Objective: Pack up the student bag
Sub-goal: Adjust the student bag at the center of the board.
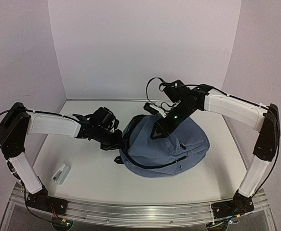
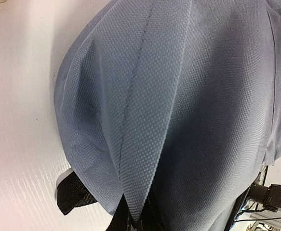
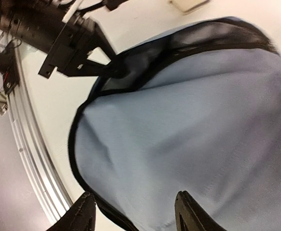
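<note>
The left gripper (image 1: 117,138) is clenched on the left rim of the student bag (image 1: 171,147). The right gripper (image 3: 136,215) hangs with its jaws parted over the bag's top. The bag lies mid-way across the white table (image 1: 92,166), with pale walls (image 1: 130,48) behind.

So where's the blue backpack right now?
From above, the student bag sits mid-table, with the left gripper pinching its left edge and the right gripper over its top.
</note>
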`<state>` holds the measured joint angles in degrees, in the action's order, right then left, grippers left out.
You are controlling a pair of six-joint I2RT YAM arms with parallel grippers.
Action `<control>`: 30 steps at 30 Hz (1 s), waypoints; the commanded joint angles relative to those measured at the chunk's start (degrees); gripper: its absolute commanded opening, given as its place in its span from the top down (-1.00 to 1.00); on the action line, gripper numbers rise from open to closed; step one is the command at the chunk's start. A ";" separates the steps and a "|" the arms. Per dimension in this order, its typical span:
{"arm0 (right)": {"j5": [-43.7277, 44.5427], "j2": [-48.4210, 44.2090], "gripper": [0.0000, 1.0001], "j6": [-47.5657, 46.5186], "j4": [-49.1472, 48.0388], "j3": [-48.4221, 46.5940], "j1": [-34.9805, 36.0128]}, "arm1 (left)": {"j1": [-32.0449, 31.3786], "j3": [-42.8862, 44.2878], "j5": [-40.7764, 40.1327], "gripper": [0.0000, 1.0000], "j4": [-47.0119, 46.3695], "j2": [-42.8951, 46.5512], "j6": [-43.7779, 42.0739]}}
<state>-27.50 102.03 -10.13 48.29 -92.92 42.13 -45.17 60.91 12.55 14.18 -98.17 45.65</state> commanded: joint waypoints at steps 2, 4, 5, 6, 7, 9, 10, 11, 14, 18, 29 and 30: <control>-3.42 5.60 -0.02 2.18 -4.38 1.72 1.24 | -1.41 -2.94 0.35 0.99 -2.06 4.44 2.30; -2.99 6.32 0.03 2.84 -6.48 2.77 2.59 | -1.66 -4.12 1.11 0.99 -3.01 5.58 3.18; -2.48 6.74 0.05 3.05 -7.05 2.97 3.37 | -1.68 -4.87 1.70 1.00 -3.79 5.98 3.76; -1.77 7.16 0.07 3.09 -7.53 3.20 4.00 | -1.77 -5.57 2.37 1.00 -4.66 6.51 4.23; -0.67 7.71 0.09 3.08 -7.84 3.37 4.65 | -1.93 -6.18 2.94 1.00 -5.48 7.19 4.60; 2.63 9.31 0.13 3.40 -8.44 3.77 5.33 | -2.26 -7.28 3.50 1.00 -7.00 8.96 5.27; 4.13 10.22 0.15 3.35 -8.58 4.08 5.35 | -2.40 -7.97 3.60 1.00 -7.43 9.92 5.50; 6.29 11.09 0.17 2.78 -8.78 4.61 5.40 | -2.52 -8.61 3.69 1.00 -7.83 11.24 5.89; 9.21 10.98 0.18 0.74 -9.66 8.34 5.36 | -2.70 -11.12 3.98 1.00 -8.63 14.33 7.57; 6.57 7.51 0.10 -0.88 -9.96 13.11 5.73 | -2.80 -13.45 3.77 1.00 -8.05 16.31 7.89; -5.18 -4.60 -0.35 0.88 -5.69 3.83 1.91 | -1.88 0.81 -5.45 -0.31 2.95 16.58 -7.28; -5.56 -5.09 -0.39 1.58 -5.71 2.53 0.86 | -1.21 2.36 -5.21 -0.37 3.03 16.01 -8.33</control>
<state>-29.60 103.48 -10.54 41.46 -82.91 47.09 -47.89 55.11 11.15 15.19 -84.05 44.81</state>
